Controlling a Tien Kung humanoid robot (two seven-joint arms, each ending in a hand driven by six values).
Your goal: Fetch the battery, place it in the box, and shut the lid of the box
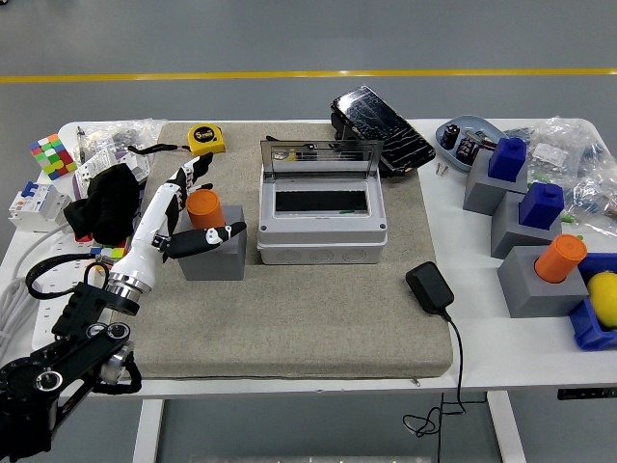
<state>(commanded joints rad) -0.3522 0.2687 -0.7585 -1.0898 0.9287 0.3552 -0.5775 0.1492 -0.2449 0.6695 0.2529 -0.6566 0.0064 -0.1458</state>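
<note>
My left arm point(72, 347) comes in low from the near corner of the tabletop point(501, 371) and reaches up over the grey mat point(318, 318). At its end, my left hand point(193, 217) has its fingers spread around the orange battery point(203, 206), one finger lying across the front of the grey holder point(214, 256) the battery stands in, others up behind it. I judge the grasp not yet closed: the fingers bracket the battery rather than pinch it. To the right, just beside the holder, sits the grey box point(321, 227), its clear lid point(321, 157) tipped up at the back and the slot open. The risk from here: closing off-centre could drag the holder along or tip it against the box, or the smooth cylinder could slip out during the lift.
</note>
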